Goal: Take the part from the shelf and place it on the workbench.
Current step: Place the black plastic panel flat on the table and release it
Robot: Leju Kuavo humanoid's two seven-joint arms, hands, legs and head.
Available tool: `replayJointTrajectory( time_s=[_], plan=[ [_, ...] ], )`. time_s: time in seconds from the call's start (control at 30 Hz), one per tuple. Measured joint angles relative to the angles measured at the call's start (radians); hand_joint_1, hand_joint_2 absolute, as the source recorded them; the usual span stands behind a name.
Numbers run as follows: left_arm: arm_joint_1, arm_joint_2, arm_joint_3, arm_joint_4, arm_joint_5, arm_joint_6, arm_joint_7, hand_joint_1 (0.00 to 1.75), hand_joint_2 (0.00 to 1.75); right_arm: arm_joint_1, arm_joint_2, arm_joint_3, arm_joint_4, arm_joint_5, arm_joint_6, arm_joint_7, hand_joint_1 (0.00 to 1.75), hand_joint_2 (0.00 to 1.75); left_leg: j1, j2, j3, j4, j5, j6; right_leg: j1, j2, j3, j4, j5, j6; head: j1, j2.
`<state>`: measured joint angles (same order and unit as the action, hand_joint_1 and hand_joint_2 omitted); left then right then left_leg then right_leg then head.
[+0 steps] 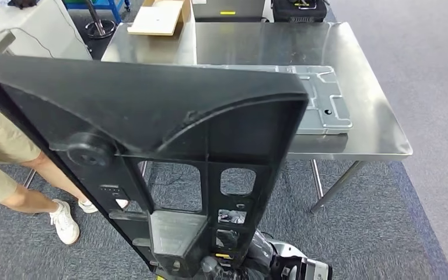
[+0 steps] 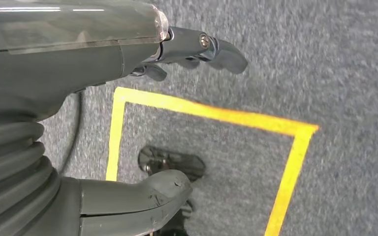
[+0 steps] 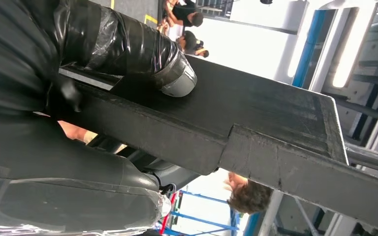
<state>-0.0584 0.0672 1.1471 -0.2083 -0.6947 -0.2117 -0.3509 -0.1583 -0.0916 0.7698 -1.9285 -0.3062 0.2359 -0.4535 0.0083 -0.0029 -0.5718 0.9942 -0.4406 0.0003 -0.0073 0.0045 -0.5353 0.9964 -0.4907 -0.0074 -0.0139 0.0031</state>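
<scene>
Black part (image 1: 151,116) gripped by right hand (image 3: 128,49) fingers; left hand (image 2: 103,54) fingers spread, empty.

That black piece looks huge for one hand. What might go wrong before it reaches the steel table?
1. The right hand grips the black part near one end, so the long piece may tip or slip.
2. A grey plate already lies on the workbench; the part might knock against it when set down.
3. A person stands close on the left and may be struck if the part swings.
</scene>
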Motion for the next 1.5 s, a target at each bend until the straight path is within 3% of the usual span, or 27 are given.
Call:
replayJointTrajectory(
  time_s=[0.07, 0.13, 0.23, 0.27, 0.3, 0.33, 0.4, 0.43, 0.47, 0.57, 0.63, 0.73, 0.77, 0.8, 0.83, 0.9, 0.93, 1.0, 1.1, 1.17, 1.27, 1.3, 1.33, 1.4, 1.43, 1.5],
  plan=[
    [0.001, 0.001, 0.0, 0.0, 0.0, 0.001, 0.0, 0.0, 1.75, 0.001, 0.0, 0.0, -0.002, 0.0, 0.0, 0.0, 1.75, 1.75, 0.004, 0.0, 0.003, -0.008, -0.002, 0.008, 0.0, -0.001, 0.001, 0.001, -0.005, 0.011, 0.0, 0.0],
    [0.001, 0.002, 0.0, 0.0, 0.0, 0.001, 0.0, 0.0, 1.75, 0.0, 0.0, -0.002, -0.005, 0.0, 0.0, -0.001, 1.75, 1.75, 0.009, 0.001, 0.011, -0.016, -0.001, 0.019, 0.001, -0.002, -0.017, 0.051, -0.038, 0.019, 0.0, 0.0],
    [-0.001, 0.001, 0.0, 0.0, 0.0, 0.001, 0.0, 0.0, 1.75, 0.003, -0.001, -0.003, -0.008, 0.0, 0.001, -0.001, 1.75, 1.75, 0.005, 0.002, 0.016, -0.016, -0.008, 0.032, 0.001, -0.002, -0.123, 0.251, -0.123, 0.021, 0.0, 0.0],
    [0.0, 0.001, 0.0, 0.0, 0.0, 0.001, 0.0, 0.0, 1.75, 0.004, -0.001, -0.004, -0.008, 0.0, 0.001, -0.001, 1.75, 1.75, 0.003, 0.002, 0.018, -0.015, -0.01, 0.034, 0.001, -0.002, -0.151, 0.293, -0.128, 0.021, 0.0, 0.0],
    [0.0, 0.001, 0.0, 0.0, 0.0, 0.001, 0.0, 0.0, 1.75, 0.005, -0.002, -0.004, -0.008, 0.0, 0.001, -0.001, 1.75, 1.75, 0.001, 0.001, 0.021, -0.014, -0.014, 0.034, 0.001, -0.002, -0.16, 0.296, -0.112, 0.019, 0.0, 0.0],
    [0.0, 0.001, 0.0, 0.0, 0.0, 0.001, 0.0, 0.0, 1.75, 0.006, -0.002, -0.004, -0.008, 0.0, 0.002, -0.001, 1.75, 1.75, -0.001, 0.0, 0.026, -0.013, -0.017, 0.034, 0.002, -0.002, -0.147, 0.259, -0.076, 0.016, 0.0, 0.0],
    [0.0, 0.0, 0.0, 0.0, -0.003, 0.0, 0.0, 0.0, 1.75, 0.006, -0.002, -0.006, -0.008, 0.0, 0.006, -0.001, 1.75, 1.75, -0.006, -0.002, 0.038, -0.011, -0.027, 0.031, 0.006, -0.003, -0.086, 0.123, 0.003, 0.003, 0.0, 0.0],
    [0.0, 0.0, 0.0, 0.0, -0.005, -0.001, -0.001, 0.0, 1.75, 0.005, -0.002, -0.007, -0.008, 0.0, 0.008, -0.001, 1.75, 1.75, -0.008, -0.003, 0.042, -0.01, -0.031, 0.028, 0.008, -0.003, -0.06, 0.067, 0.024, -0.003, 0.0, 0.0],
    [-0.001, -0.001, 0.0, 0.0, -0.006, -0.002, -0.001, 0.0, 1.75, 0.005, -0.002, -0.007, -0.009, 0.0, 0.01, -0.001, 1.75, 1.75, -0.009, -0.003, 0.044, -0.01, -0.034, 0.024, 0.01, -0.003, -0.045, 0.032, 0.032, -0.008, 0.0, 0.0],
    [-0.002, -0.001, 0.0, 0.0, -0.009, -0.002, -0.003, 0.0, 1.75, 0.006, -0.002, -0.009, -0.011, 0.0, 0.012, -0.002, 1.75, 1.75, -0.008, -0.002, 0.048, -0.015, -0.04, 0.007, 0.009, 0.0, -0.035, 0.005, 0.03, -0.016, 0.0, 0.0],
    [-0.003, -0.001, 0.0, 0.0, -0.01, -0.003, -0.004, 0.0, 1.75, 0.006, -0.002, -0.009, -0.012, 0.0, 0.012, -0.002, 1.75, 1.75, -0.005, -0.001, 0.032, 0.024, -0.064, -0.006, 0.003, 0.0, -0.024, -0.006, 0.029, -0.025, 0.0, 0.0],
    [-0.001, 0.0, 0.0, 0.0, -0.01, -0.003, -0.005, 0.0, 1.75, 0.007, -0.001, -0.01, -0.013, 0.0, 0.013, -0.002, 1.75, 1.75, 0.001, -0.001, -0.069, 0.215, -0.143, -0.024, 0.001, -0.002, -0.01, -0.009, 0.019, -0.033, 0.0, 0.0],
    [0.0, -0.001, 0.0, 0.0, -0.01, -0.003, -0.005, 0.0, 1.75, 0.008, -0.001, -0.01, -0.013, 0.0, 0.013, -0.002, 1.75, 1.75, 0.003, -0.001, -0.101, 0.267, -0.152, -0.028, 0.001, -0.002, -0.004, -0.009, 0.015, -0.032, 0.0, 0.0],
    [0.001, -0.001, 0.0, 0.0, -0.011, -0.003, -0.005, 0.0, 1.75, 0.009, -0.001, -0.01, -0.013, 0.0, 0.013, -0.002, 1.75, 1.75, 0.005, -0.001, -0.117, 0.283, -0.14, -0.029, 0.0, -0.002, 0.003, -0.009, 0.01, -0.031, 0.0, 0.0],
    [0.002, -0.001, 0.0, 0.0, -0.011, -0.003, -0.005, 0.0, 1.75, 0.01, -0.001, -0.01, -0.013, 0.0, 0.013, -0.002, 1.75, 1.75, 0.006, 0.0, -0.111, 0.257, -0.108, -0.029, -0.001, -0.001, 0.012, -0.009, 0.004, -0.029, 0.0, 0.0],
    [0.002, 0.0, 0.0, 0.0, -0.014, -0.003, -0.006, 0.0, 1.75, 0.01, -0.001, -0.01, -0.013, 0.0, 0.014, -0.002, 1.75, 1.75, 0.004, 0.0, -0.052, 0.114, -0.024, -0.02, -0.002, -0.001, 0.034, -0.013, -0.008, -0.025, 0.0, 0.0],
    [0.001, 0.001, 0.0, 0.0, -0.015, -0.002, -0.006, 0.0, 1.75, 0.01, -0.001, -0.01, -0.013, -0.001, 0.015, -0.002, 1.75, 1.75, 0.001, 0.001, -0.021, 0.046, -0.001, -0.013, -0.001, -0.001, 0.043, -0.016, -0.013, -0.02, 0.0, 0.0],
    [0.0, 0.003, 0.0, 0.0, -0.018, -0.002, -0.007, 0.0, 1.75, 0.01, -0.001, -0.01, -0.013, -0.001, 0.016, -0.002, 1.75, 1.75, -0.006, 0.002, 0.011, -0.025, 0.003, 0.005, 0.0, 0.0, 0.053, -0.021, -0.016, -0.008, 0.0, 0.0],
    [0.001, 0.005, 0.0, 0.0, -0.018, -0.002, -0.009, 0.0, 1.75, 0.012, 0.0, -0.01, -0.014, -0.001, 0.017, -0.002, 1.75, 1.75, -0.003, 0.0, 0.037, -0.049, -0.001, 0.027, 0.0, 0.0, 0.061, -0.005, -0.011, 0.012, 0.0, 0.0],
    [0.002, 0.005, 0.0, 0.0, -0.018, -0.002, -0.009, 0.0, 1.75, 0.012, -0.001, -0.012, -0.015, -0.003, 0.017, -0.003, 1.75, 1.75, 0.001, -0.001, 0.059, -0.056, -0.001, 0.037, 0.0, -0.001, 0.031, 0.061, -0.051, 0.021, 0.0, 0.0],
    [0.002, 0.005, 0.0, 0.0, -0.019, -0.002, -0.009, 0.0, 1.75, 0.016, -0.001, -0.017, -0.016, -0.003, 0.017, -0.003, 1.75, 1.75, 0.001, -0.001, 0.078, -0.057, -0.015, 0.041, -0.001, -0.001, -0.085, 0.236, -0.121, 0.029, 0.001, 0.0],
    [0.003, 0.005, 0.0, 0.0, -0.019, -0.002, -0.009, 0.0, 1.75, 0.018, -0.002, -0.019, -0.016, -0.002, 0.016, -0.003, 1.75, 1.75, 0.001, -0.001, 0.085, -0.058, -0.02, 0.04, -0.002, -0.001, -0.11, 0.255, -0.116, 0.03, 0.0, 0.0],
    [0.003, 0.005, 0.0, 0.0, -0.019, -0.002, -0.009, 0.0, 1.75, 0.02, -0.002, -0.02, -0.016, 0.0, 0.014, -0.004, 1.75, 1.75, 0.002, -0.002, 0.094, -0.058, -0.025, 0.038, -0.003, -0.001, -0.116, 0.235, -0.088, 0.029, 0.001, 0.0],
    [0.003, 0.004, 0.0, 0.0, -0.019, -0.002, -0.011, 0.0, 1.75, 0.021, -0.002, -0.024, -0.016, 0.006, 0.009, -0.005, 1.75, 1.75, 0.003, -0.003, 0.112, -0.06, -0.037, 0.032, -0.004, -0.002, -0.08, 0.105, 0.008, 0.024, 0.001, 0.0],
    [0.003, 0.004, 0.0, 0.0, -0.018, -0.004, -0.014, 0.0, 1.75, 0.022, -0.002, -0.026, -0.016, 0.01, 0.005, -0.006, 1.75, 1.75, 0.003, -0.004, 0.12, -0.06, -0.043, 0.027, -0.002, -0.003, -0.059, 0.045, 0.035, 0.019, 0.001, 0.0],
    [0.003, 0.003, 0.0, 0.0, -0.018, -0.007, -0.018, 0.0, 1.75, 0.024, -0.002, -0.03, -0.018, 0.021, -0.004, -0.012, 1.75, 1.75, 0.002, -0.005, 0.127, -0.059, -0.052, 0.012, 0.003, -0.003, -0.04, -0.01, 0.042, 0.005, 0.001, 0.0]
  ],
)
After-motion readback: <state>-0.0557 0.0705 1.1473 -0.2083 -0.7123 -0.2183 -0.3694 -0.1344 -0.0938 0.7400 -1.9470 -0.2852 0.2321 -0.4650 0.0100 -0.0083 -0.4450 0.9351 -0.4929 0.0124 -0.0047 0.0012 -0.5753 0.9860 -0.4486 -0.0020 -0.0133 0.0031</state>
